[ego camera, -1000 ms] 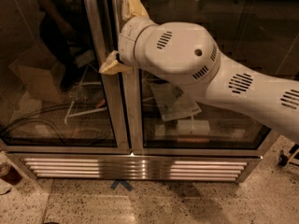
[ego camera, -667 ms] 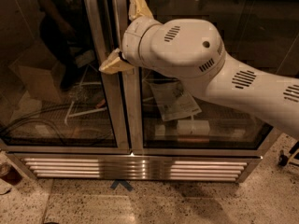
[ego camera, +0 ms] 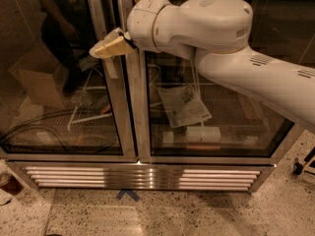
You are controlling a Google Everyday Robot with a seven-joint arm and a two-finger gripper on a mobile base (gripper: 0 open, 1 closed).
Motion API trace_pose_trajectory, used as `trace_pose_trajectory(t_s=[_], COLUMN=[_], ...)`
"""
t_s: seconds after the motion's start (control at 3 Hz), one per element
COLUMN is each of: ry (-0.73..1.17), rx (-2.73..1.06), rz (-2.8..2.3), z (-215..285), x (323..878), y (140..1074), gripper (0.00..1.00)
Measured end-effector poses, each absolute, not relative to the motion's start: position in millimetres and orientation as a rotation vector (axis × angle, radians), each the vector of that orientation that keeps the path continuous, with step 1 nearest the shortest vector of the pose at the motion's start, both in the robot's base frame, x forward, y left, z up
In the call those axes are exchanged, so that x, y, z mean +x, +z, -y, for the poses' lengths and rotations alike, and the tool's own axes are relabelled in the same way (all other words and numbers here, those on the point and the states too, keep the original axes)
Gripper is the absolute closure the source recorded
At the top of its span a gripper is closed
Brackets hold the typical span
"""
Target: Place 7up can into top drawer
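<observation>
Camera view. The gripper is carried high against the centre post of the glass-door cabinet, at the end of the white arm that reaches in from the cabinet's right. It is fully open, and nothing is seen held.

The 7up can is not found anywhere in view, neither before the cabinet nor behind its glass. The top drawer is not seen either. A folded paper is noted behind the cabinet's right pane, and a blue floor mark below its base.

Handling, as judged: a thin aluminium can, light, smooth and easily dented. It is best taken upright across the mid-body, with a modest squeeze.
</observation>
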State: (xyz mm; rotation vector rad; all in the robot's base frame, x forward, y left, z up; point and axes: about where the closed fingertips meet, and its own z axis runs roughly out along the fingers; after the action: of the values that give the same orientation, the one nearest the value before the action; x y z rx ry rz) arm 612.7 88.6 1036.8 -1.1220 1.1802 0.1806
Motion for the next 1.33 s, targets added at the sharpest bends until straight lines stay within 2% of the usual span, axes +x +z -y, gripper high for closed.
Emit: trace_pose_trajectory(t_s=[1.33], ry=[0.319], rx=[-1.113], rz=[-1.147], z=[-78.1], x=[604.8], y=[1045.4], gripper=[0.0])
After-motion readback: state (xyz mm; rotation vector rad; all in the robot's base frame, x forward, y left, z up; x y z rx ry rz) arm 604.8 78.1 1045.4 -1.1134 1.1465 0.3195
